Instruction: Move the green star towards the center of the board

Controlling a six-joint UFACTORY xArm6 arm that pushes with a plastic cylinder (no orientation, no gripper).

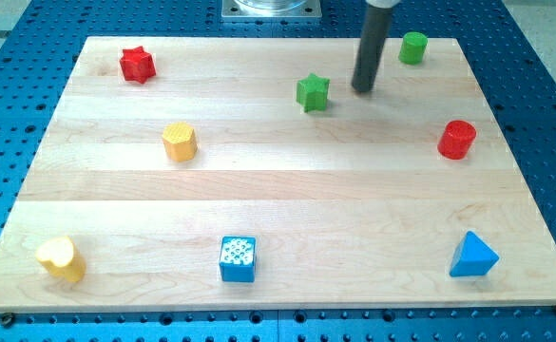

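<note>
The green star [313,92] lies on the wooden board [287,190], above the board's middle and near its top edge. My tip [362,89] rests on the board just to the star's right, a short gap away and not touching it. The dark rod rises from the tip toward the view's top.
A green cylinder [412,47] at top right. A red star [137,65] at top left. A yellow hexagonal block [179,142] at left. A red cylinder [457,140] at right. A yellow heart [60,258], blue cube [238,258] and blue triangle [472,256] along the bottom.
</note>
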